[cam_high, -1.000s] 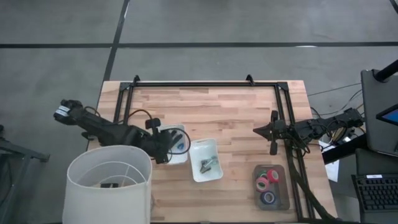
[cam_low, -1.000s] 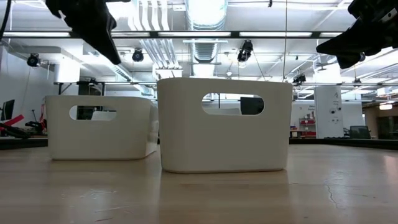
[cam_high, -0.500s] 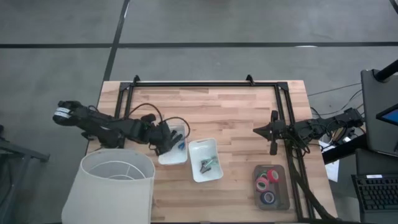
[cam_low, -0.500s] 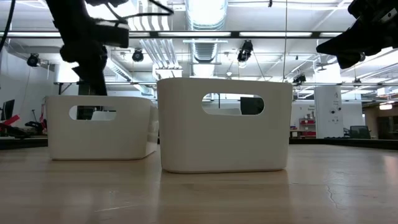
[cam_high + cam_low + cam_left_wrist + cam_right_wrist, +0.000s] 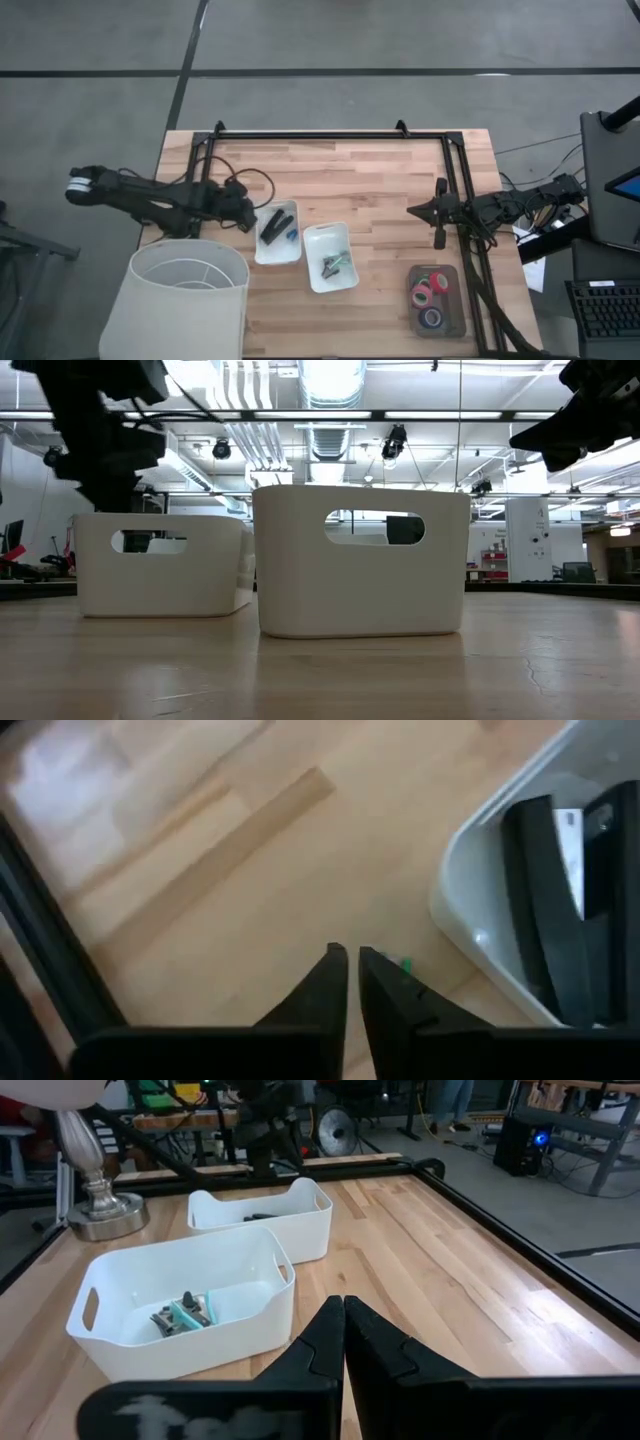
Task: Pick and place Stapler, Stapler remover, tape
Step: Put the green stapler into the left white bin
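High view: we see the left claw pulled back to the left of the left tray, no longer over it as it was a second ago. The stapler now lies inside that tray, slanted, and nothing hangs from the claw. In the left wrist view its fingers stand nearly together with a thin gap and nothing between them. We judge the stapler placed and the left arm free for its next pick.

The right claw waits over the right side of the counter, where it has stayed, fingers pressed together and empty.

We count two white trays: the left one with the stapler, and the middle tray holding small dark and teal pieces, probably staple removers; we cannot count them. A dark tray at the near right holds tape rolls: red, green and blue. We judge these have yet to be moved. A lamp stands at the near left corner.
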